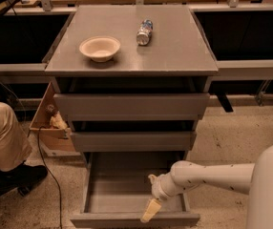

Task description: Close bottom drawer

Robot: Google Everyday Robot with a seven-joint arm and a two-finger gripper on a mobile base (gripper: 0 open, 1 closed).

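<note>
Speckled floor [232,132] spreads wide to the right of the grey cabinet [174,51], while a cardboard box [43,123], a cable [48,175] and a seated person's leg [3,132] crowd its left side. On top sit a bowl [99,48] and a can [144,31] lying on its side. The bottom drawer [127,220] is pulled far out, its front edge well forward of the two above. The gripper [151,210] hangs over its front edge, a little right of the middle. The gripper is open.
</note>
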